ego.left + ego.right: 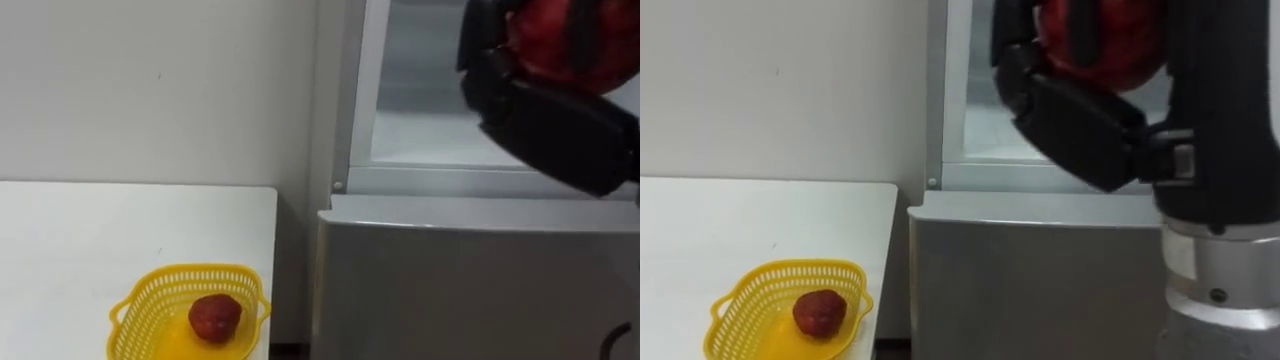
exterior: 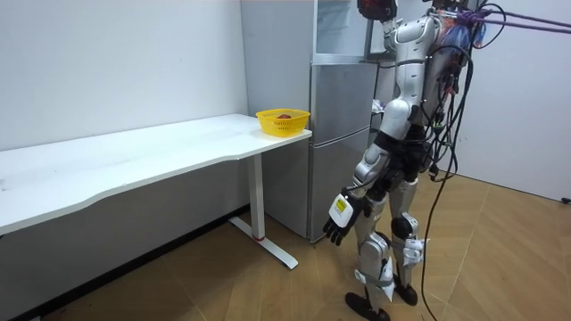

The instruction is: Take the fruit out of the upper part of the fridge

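My right hand is raised in front of the open upper fridge compartment, its dark fingers curled round a round red fruit. The same hand and fruit loom close in the right eye view. In the room view I stand facing the fridge with that hand up at the top compartment. My left hand hangs relaxed by my thigh.
A yellow basket with another red fruit in it sits on the white table, near its corner beside the fridge. The closed lower fridge door is right below my hand. A white wall stands behind the table.
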